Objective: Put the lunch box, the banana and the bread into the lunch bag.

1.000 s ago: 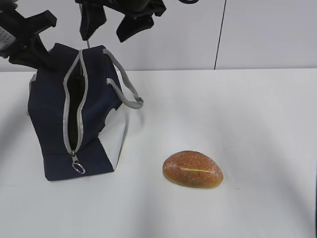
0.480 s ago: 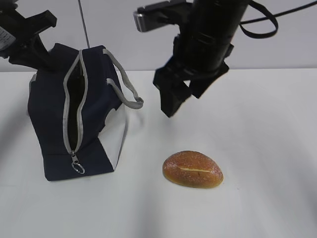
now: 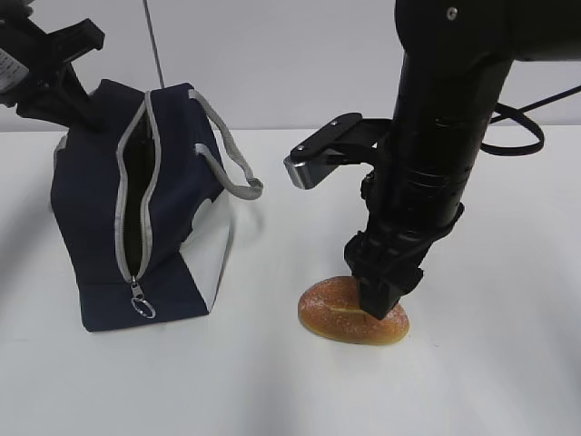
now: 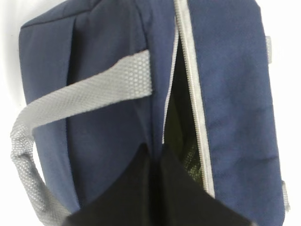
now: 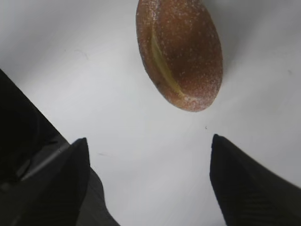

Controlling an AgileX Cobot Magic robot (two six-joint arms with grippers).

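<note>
Unzipped lunch bag (image 3: 91, 227) stands left of bread (image 3: 340, 313) on the table (image 3: 508, 363)

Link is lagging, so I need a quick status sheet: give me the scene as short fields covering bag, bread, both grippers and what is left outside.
lunch bag: on the table at left, zipper open
bread: on the table, right of the bag, slit up
right gripper: open, low over the bread, nothing held
left gripper: shut, at the bag's top by the zipper opening
banana, lunch box: not visible on the table
table: white
</note>
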